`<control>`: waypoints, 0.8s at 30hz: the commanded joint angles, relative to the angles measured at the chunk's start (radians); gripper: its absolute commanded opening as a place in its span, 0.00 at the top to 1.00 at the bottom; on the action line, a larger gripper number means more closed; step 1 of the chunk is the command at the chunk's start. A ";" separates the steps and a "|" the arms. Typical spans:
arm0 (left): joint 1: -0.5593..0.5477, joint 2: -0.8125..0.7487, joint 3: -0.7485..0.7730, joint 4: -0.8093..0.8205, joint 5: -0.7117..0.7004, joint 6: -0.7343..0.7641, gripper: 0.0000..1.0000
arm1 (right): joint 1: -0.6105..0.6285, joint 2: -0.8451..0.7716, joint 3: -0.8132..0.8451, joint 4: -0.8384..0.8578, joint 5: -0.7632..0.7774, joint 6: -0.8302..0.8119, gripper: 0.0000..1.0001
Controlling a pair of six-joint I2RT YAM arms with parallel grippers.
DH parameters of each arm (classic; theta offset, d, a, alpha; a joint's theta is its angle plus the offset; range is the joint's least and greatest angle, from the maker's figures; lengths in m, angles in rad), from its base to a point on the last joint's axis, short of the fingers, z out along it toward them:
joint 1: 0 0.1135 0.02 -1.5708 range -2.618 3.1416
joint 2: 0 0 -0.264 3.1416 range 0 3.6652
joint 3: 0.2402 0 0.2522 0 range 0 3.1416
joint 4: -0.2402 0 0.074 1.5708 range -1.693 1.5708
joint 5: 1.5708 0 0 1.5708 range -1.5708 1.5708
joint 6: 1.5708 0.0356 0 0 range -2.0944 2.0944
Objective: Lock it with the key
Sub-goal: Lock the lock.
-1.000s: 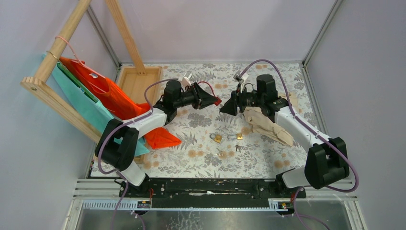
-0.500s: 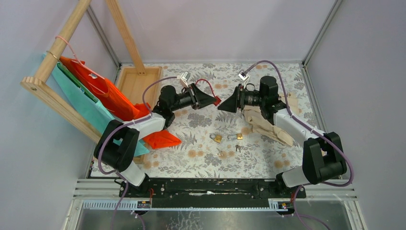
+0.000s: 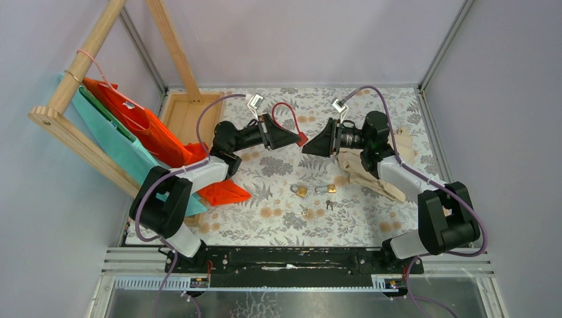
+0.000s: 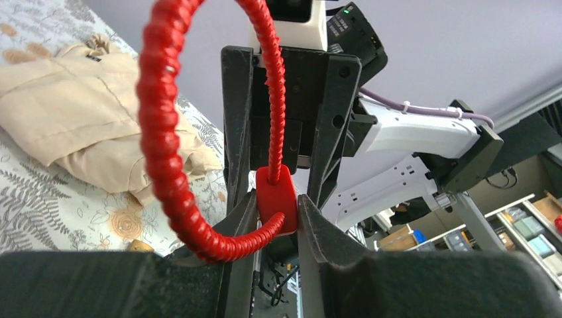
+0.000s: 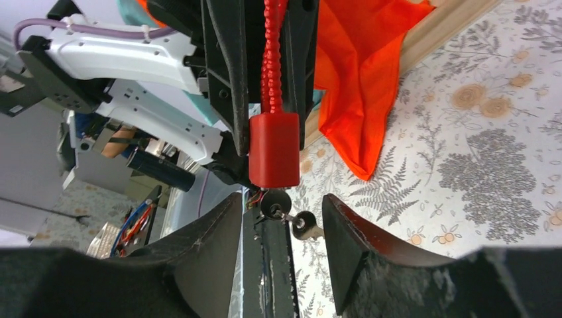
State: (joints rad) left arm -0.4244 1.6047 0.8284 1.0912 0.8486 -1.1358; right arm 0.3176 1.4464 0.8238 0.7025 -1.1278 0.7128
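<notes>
- Brass padlocks (image 3: 301, 191) lie on the worktop (image 3: 371, 218) nearest the bases; not the target.
- Above mid-worktop, the left fingers (image 4: 325, 242) are clamped on the lock (image 4: 276, 199), its small red body held aloft.
- Right fingers (image 5: 351, 245) stand apart, flanking the key (image 5: 301, 224) at the body's exposed end.
- Assessment: body likely rigid, light, smooth; cable shackle (image 4: 159, 132) springy. Grip the key's flat head, not the cable.
</notes>
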 commanded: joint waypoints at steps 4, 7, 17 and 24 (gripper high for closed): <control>0.004 -0.044 -0.006 0.185 0.045 0.039 1.00 | 0.000 -0.026 -0.019 0.223 -0.067 0.112 0.48; 0.003 -0.043 0.001 0.190 0.054 0.039 1.00 | -0.001 -0.029 -0.020 0.229 -0.070 0.116 0.51; 0.003 -0.051 0.002 0.178 0.063 0.052 1.00 | 0.000 -0.019 -0.006 0.265 -0.071 0.157 0.57; 0.002 -0.052 0.000 0.168 0.054 0.049 1.00 | 0.000 -0.022 -0.007 0.249 -0.078 0.130 0.68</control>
State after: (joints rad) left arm -0.4244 1.5917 0.8265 1.1893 0.9020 -1.1069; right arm 0.3176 1.4464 0.8024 0.9058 -1.1728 0.8577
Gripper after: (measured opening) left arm 0.314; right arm 0.370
